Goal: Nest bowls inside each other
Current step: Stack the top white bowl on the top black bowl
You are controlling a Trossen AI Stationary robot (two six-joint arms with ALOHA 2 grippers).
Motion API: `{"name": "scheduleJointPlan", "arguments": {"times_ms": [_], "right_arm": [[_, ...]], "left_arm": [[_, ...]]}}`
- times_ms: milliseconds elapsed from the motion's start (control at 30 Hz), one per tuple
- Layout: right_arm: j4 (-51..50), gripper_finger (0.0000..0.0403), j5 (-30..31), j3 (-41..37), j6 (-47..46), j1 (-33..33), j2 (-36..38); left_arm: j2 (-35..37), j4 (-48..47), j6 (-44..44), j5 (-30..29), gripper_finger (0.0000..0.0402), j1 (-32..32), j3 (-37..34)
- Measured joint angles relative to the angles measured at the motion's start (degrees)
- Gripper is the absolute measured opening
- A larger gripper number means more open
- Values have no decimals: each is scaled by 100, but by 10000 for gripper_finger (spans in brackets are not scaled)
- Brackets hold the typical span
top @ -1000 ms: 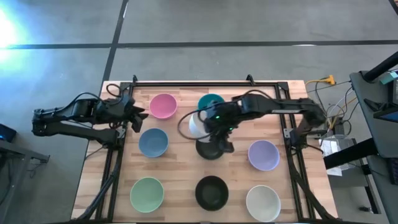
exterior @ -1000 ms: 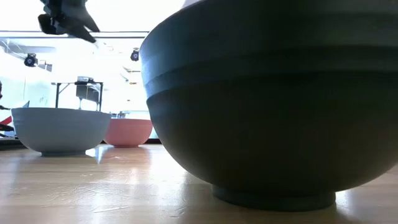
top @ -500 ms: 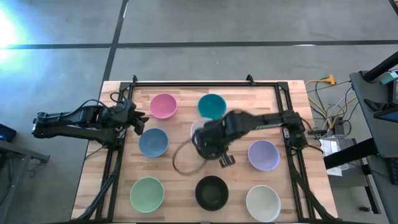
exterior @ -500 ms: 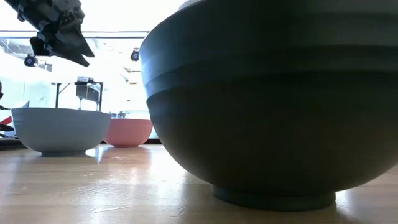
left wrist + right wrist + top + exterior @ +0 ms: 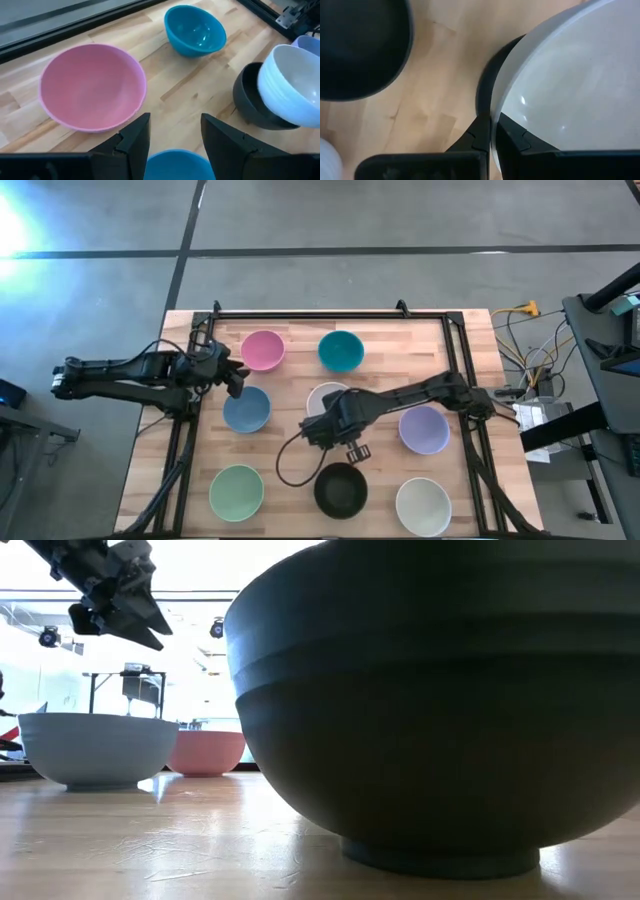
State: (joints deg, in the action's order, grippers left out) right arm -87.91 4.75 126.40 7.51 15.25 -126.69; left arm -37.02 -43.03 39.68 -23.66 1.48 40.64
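A white bowl point(image 5: 326, 395) hangs tilted over a black bowl point(image 5: 248, 95) at the table's middle. My right gripper point(image 5: 492, 137) points down at the white bowl's near rim and is shut on it. Around them stand single bowls on their bases: pink point(image 5: 262, 350), teal point(image 5: 340, 350), blue point(image 5: 246, 409), lavender point(image 5: 424, 429), pale green point(image 5: 236, 491), another black bowl point(image 5: 340, 489) and another white bowl point(image 5: 422, 506). My left gripper point(image 5: 172, 145) hangs open in the air between the pink and the blue bowl, touching nothing. My right gripper pinches the white bowl's rim point(image 5: 494, 120), one finger inside the bowl point(image 5: 512, 137) and one outside point(image 5: 479, 136). The fingers come from above, pointing down. The bowl hangs over the black bowl, whose rim point(image 5: 485, 92) shows just beside the outer finger.
A black frame point(image 5: 330, 312) runs along the table's far, left and right edges. A cable loop point(image 5: 288, 462) hangs from the right arm over the bare wood between the blue and the near black bowl. Cables and equipment point(image 5: 530, 385) lie beyond the table's right edge.
My right gripper has swung down and toward the table's near edge, tipping until it points straight down, and the white bowl has come with it. My left gripper has sunk a little and stayed open.
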Motion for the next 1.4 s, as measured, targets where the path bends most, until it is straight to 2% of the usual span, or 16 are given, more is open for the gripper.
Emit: {"name": "scheduleJointPlan", "arguments": {"times_ms": [600,1000,1100,1200,1400], "right_arm": [[-40,9,191,-196,-1012,-1,-291],[211,10,84,-555,-1187,23,-291],[386,18,-23,-557,-1246,39,-291],[660,33,-498,-557,-1245,37,-289],[622,65,-533,-572,-1248,39,-258]], "left_arm": [[30,57,-129,168,159,0,4],[27,55,-116,197,159,0,2],[27,55,-111,199,159,0,2],[13,55,-109,202,159,0,2],[-6,55,-107,236,159,0,-2]]}}
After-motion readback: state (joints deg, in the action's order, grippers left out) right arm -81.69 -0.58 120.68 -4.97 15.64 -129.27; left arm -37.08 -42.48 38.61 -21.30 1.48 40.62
